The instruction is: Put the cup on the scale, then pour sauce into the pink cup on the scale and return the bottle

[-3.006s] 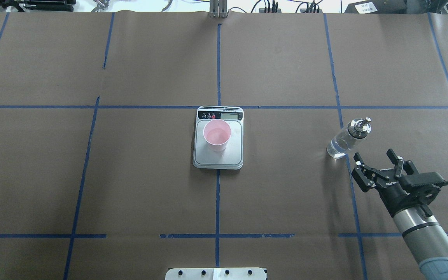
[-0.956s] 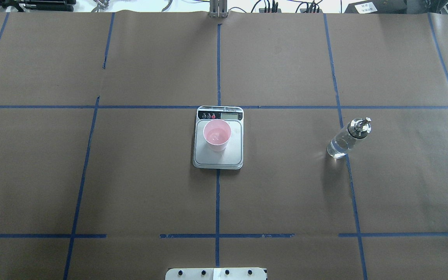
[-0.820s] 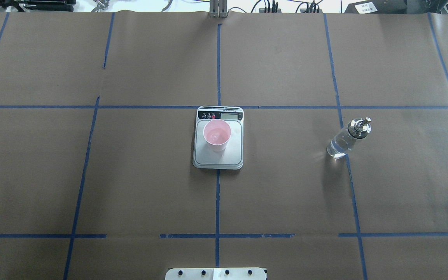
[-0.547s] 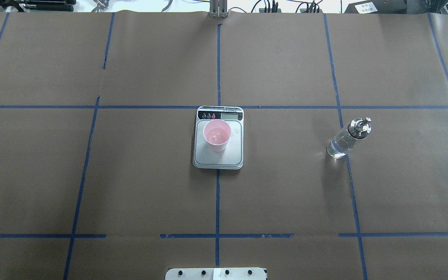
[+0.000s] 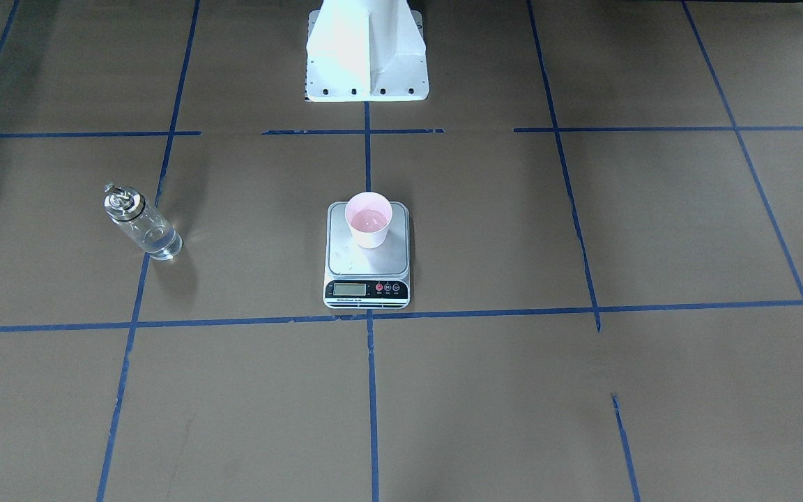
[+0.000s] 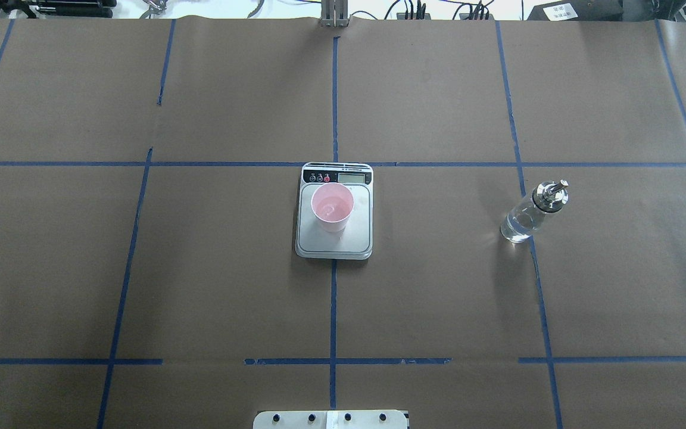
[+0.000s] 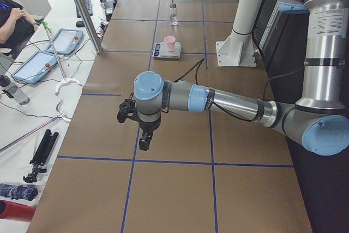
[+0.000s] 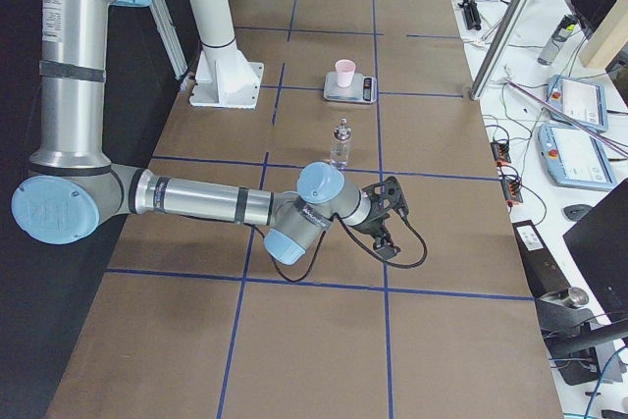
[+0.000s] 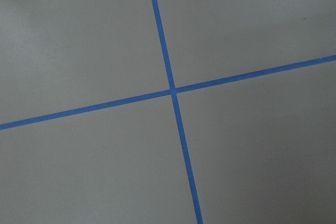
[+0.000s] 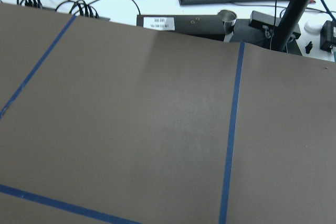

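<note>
The cup (image 6: 331, 207) is sitting upright on the scale (image 6: 343, 241), near the platform's centre in the overhead view. A faint glint inside is suggesting liquid, though that is hard to confirm. The bottle (image 6: 530, 213) is standing upright on the worktop (image 6: 438, 298), well apart at the scale's 3 o'clock, with sauce (image 6: 515, 229) sitting low inside it. Nothing is gripping it. The left tool (image 7: 135, 126) and right tool (image 8: 391, 215) are hanging over bare worktop far from both. I cannot tell whether either is spread or pressed together. Judging by this, all three steps are looking done.
</note>
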### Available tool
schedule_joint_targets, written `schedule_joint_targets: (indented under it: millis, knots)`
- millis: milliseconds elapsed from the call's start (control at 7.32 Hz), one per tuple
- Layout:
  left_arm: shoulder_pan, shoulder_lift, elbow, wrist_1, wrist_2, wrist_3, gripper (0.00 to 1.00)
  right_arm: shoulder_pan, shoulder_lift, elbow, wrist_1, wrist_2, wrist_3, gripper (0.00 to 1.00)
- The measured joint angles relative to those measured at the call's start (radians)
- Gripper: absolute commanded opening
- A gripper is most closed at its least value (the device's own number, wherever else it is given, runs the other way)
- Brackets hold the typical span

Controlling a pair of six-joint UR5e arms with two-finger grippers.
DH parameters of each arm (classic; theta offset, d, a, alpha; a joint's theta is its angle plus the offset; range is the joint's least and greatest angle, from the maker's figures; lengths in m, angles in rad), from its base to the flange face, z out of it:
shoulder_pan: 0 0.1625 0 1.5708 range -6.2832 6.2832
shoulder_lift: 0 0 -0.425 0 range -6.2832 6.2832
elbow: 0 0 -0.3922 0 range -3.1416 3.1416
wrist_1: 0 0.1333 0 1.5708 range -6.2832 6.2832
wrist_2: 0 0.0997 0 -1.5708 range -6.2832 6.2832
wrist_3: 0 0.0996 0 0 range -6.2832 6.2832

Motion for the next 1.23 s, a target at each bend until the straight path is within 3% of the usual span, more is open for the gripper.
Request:
schedule_joint_targets:
  millis: [410, 683, 956, 1230]
  knots:
    - [-0.001, 0.005, 0.0, -0.002, 0.0, 0.0, 1.0, 0.075, 0.067, 0.096, -0.507, 0.063, -0.347, 1.0]
    - [-0.001, 0.008, 0.0, -0.003, 0.0, 0.0, 1.0, 0.093, 0.051, 0.134, -0.781, 0.069, -0.403, 1.0]
    - [-0.002, 0.013, 0.0, -0.005, 0.0, 0.0, 1.0, 0.095, -0.013, 0.147, -0.911, 0.082, -0.412, 1.0]
    - [-0.002, 0.015, 0.002, -0.006, 0.0, 0.0, 1.0, 0.095, -0.087, 0.164, -0.909, 0.11, -0.415, 1.0]
